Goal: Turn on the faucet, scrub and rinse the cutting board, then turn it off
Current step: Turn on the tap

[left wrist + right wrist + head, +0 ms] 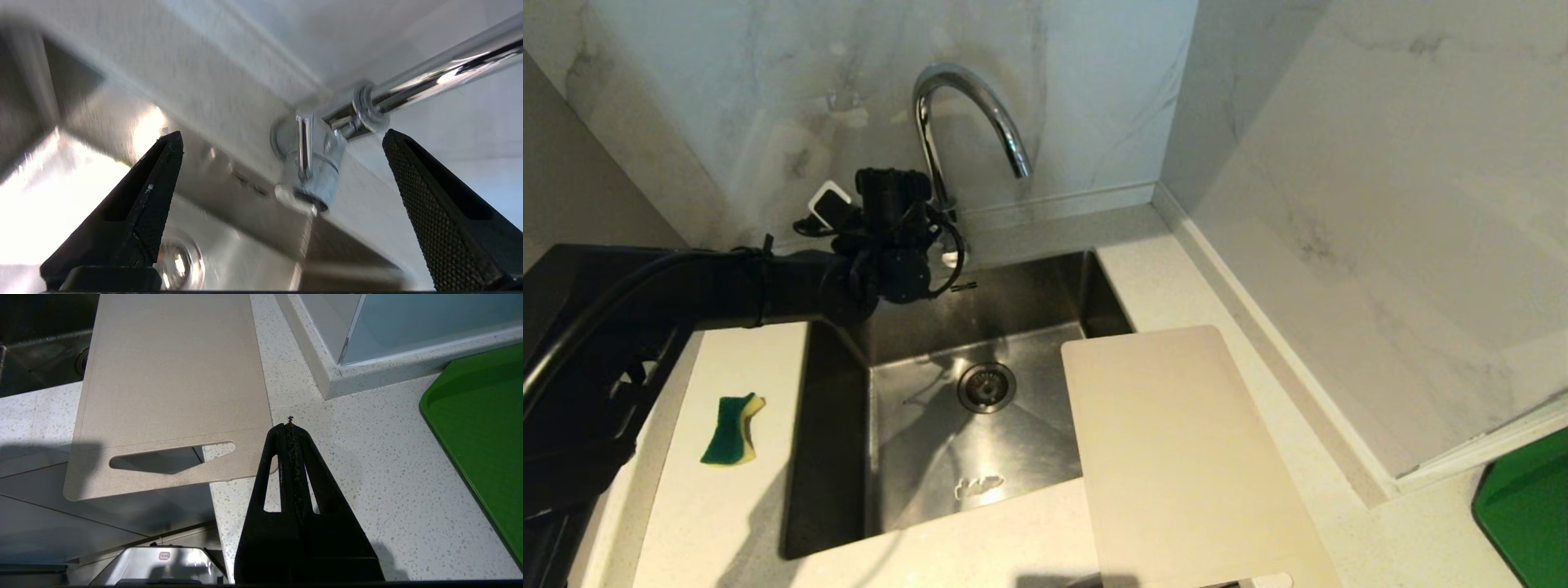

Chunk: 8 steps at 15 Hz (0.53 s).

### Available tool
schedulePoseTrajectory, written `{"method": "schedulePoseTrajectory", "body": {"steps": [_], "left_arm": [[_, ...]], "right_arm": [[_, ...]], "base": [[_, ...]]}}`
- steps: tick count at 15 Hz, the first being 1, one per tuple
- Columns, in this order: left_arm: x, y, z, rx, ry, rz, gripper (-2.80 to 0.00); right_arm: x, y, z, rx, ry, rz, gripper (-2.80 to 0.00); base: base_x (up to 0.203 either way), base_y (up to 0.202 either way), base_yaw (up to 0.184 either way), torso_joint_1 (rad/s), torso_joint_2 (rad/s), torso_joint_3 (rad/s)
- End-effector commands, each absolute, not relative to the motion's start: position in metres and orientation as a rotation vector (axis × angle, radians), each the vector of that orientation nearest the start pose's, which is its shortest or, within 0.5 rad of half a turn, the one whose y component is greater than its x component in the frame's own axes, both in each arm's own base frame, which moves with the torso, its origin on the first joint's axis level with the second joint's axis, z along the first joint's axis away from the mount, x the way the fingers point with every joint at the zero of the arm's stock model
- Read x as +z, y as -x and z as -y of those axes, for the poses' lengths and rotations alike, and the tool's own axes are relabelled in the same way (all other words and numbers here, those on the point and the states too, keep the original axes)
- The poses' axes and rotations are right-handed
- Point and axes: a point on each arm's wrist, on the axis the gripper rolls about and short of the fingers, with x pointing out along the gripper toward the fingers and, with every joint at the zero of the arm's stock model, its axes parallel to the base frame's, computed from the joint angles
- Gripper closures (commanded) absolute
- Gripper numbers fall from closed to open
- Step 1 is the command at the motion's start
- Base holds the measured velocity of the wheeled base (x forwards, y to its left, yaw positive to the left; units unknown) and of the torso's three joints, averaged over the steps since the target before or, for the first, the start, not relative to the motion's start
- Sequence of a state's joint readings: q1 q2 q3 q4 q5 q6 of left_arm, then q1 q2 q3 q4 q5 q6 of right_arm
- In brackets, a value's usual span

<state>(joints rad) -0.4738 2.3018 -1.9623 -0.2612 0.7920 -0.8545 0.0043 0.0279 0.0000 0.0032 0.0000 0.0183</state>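
Faucet base stands between the wide-open jaws of the left gripper, a little closer to the far, textured finger, and nothing is held yet. The thin lever lies across the front of the base, well inside the gap. To do this step well, I think the gripper should come forward until one finger rests against the lever, and then push it gently sideways, not closing hard on the round body, because the chrome is smooth and can slip. Beyond the jaws, the spout tube runs away past the textured finger, and the sink with its drain lies under the other finger.

In the head view the left arm reaches across from the left, over the back corner of the sink, with the wrist at the foot of the faucet. The right gripper is parked with jaws pressed together and empty, above the counter; the cutting board lies just beside its tip, flat, bridging the sink edge, dry-looking. The sponge waits on the counter left of the sink.
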Motion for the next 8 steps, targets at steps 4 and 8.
{"method": "schedulePoseTrajectory", "body": {"steps": [4, 8], "left_arm": [[0.2124, -0.4465, 0.2177, 0.321, 0.753, 0.079, -2.8], [0.2099, -0.4546, 0.2086, 0.334, 0.724, 0.097, -2.8]], "right_arm": [[0.0758, 0.0207, 0.0001, 0.004, -0.018, -0.031, 0.0], [0.0758, 0.0207, 0.0001, 0.004, -0.018, -0.031, 0.0]], "base": [[0.0, 0.0, 0.0, 0.0, 0.0, 0.0], [0.0, 0.0, 0.0, 0.0, 0.0, 0.0]]}}
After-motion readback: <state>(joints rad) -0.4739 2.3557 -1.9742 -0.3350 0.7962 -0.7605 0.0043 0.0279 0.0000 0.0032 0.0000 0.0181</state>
